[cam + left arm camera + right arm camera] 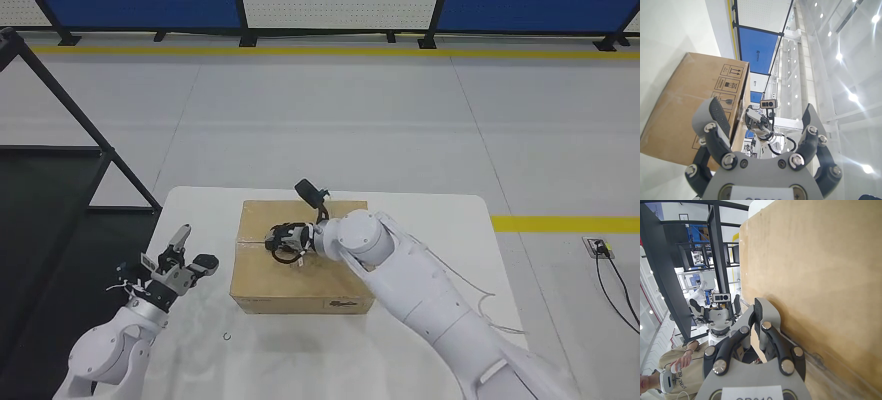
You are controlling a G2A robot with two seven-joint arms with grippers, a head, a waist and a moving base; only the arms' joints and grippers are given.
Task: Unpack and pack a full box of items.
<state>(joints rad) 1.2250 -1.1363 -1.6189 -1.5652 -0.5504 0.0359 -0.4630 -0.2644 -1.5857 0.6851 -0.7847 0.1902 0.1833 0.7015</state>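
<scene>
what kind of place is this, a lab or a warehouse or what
Most likely an industrial robot test hall: a yellow floor line and blue partition panels fence the work area, black metal racks stand beside it, and the cardboard box sits on a white table.

This looks like a robotics test hall or lab, not a home. There is a wide grey floor (300, 110) marked with yellow lines (565, 223), and blue partition panels (140, 12) on stands fence the area. Black metal racks (662, 262) stand alongside, rows of spotlights (838, 56) shine high overhead, and another white robot (699, 289) stands far behind.
</scene>
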